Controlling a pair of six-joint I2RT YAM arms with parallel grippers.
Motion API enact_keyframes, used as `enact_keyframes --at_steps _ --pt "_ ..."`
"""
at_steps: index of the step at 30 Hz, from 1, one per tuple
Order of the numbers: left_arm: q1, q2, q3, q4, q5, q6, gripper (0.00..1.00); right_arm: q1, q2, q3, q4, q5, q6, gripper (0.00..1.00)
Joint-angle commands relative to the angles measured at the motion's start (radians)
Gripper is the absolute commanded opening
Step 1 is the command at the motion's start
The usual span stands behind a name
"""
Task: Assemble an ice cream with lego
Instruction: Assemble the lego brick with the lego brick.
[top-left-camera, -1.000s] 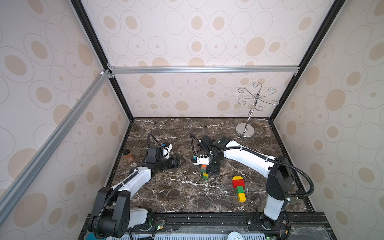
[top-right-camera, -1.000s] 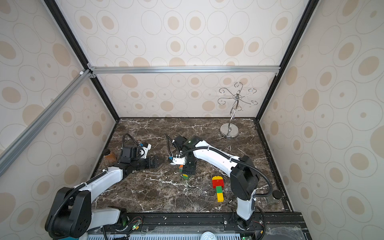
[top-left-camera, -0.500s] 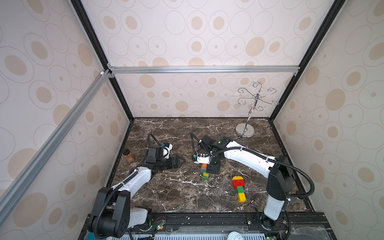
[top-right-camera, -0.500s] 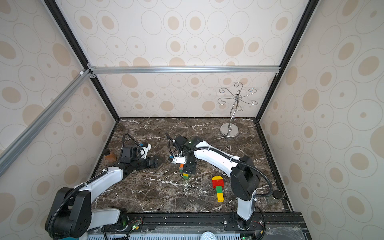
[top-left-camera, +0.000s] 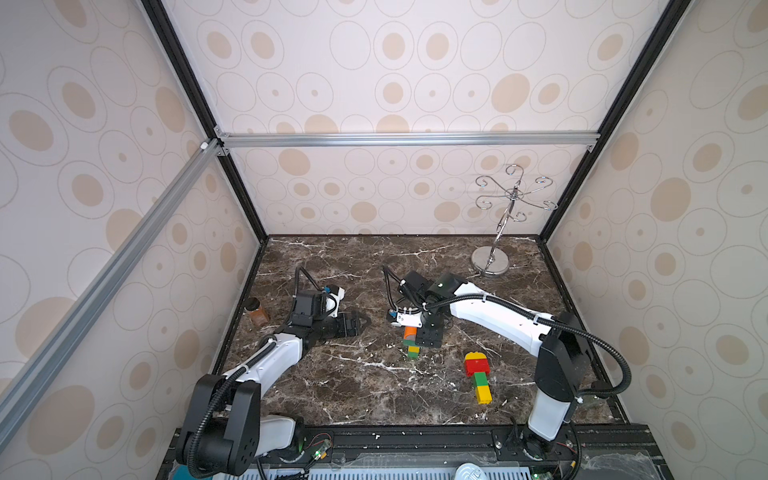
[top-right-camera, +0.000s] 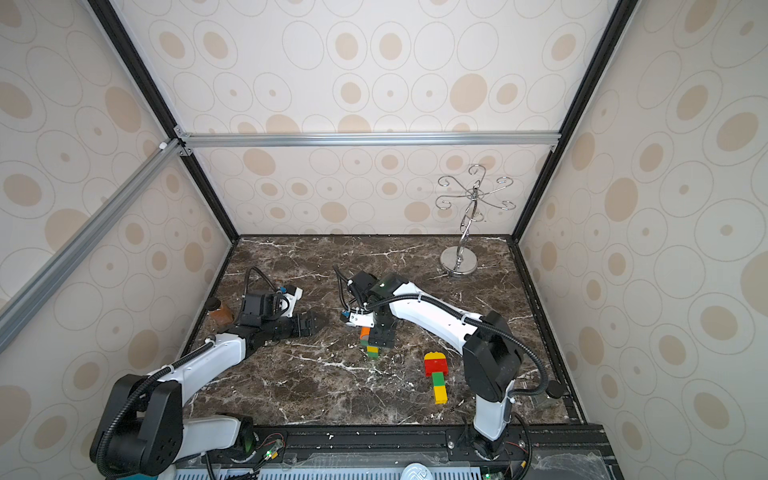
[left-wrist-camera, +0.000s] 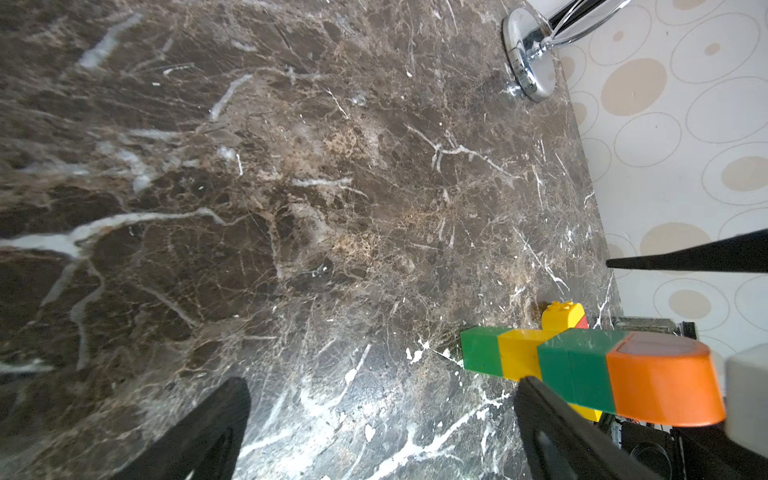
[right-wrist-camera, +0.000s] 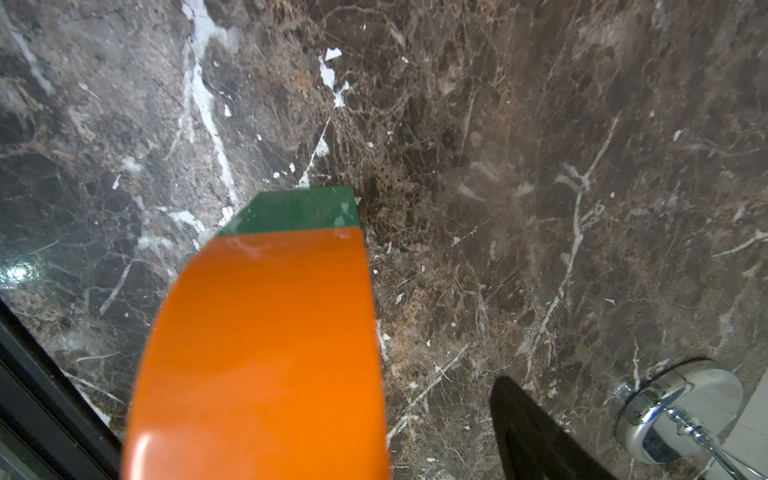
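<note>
- Lego stack (top-left-camera: 411, 344) stands upright near the middle of the worktop (top-left-camera: 332, 390): green and yellow bricks below, an orange dome (right-wrist-camera: 257, 353) on top.
- The right gripper (top-left-camera: 429, 341) hangs over it with its fingers spread to either side of the dome. The one finger (right-wrist-camera: 536, 432) that shows in the right wrist view stands clear of the orange, so nothing is clamped. Whether the other finger touches is hidden.
- The left gripper (top-left-camera: 358, 323) sits low and near, aimed at bare worktop beside the stack, with its fingers fully apart and empty.
- A second lego ice cream (top-left-camera: 478, 376), a yellow dome over red, green and yellow, lies flat, well apart towards the right arm's base.
- The step in hand looks like seating the dome, or letting go of the built stack.
- To do it well, the right gripper should rise straight along the column with both fingers kept off the dome. A tall, narrow stack will likely tip at any sideways brush.
- The left fingers could steady the lower bricks first.
</note>
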Motion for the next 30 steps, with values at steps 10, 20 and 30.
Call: enact_keyframes --at_steps 10,20,30 --pt "0.011 -0.017 0.003 -0.002 0.0 0.022 1.0 -0.009 -0.07 -0.03 -0.054 -0.034 0.006 0.84" --pt "0.011 -0.048 0.006 0.003 -0.008 0.012 1.0 0.052 -0.243 -0.122 -0.082 -0.067 0.186 0.93" --pt "0.01 -0.114 0.009 -0.017 -0.024 0.019 1.0 0.178 -0.522 -0.309 0.174 0.089 0.591 0.99"
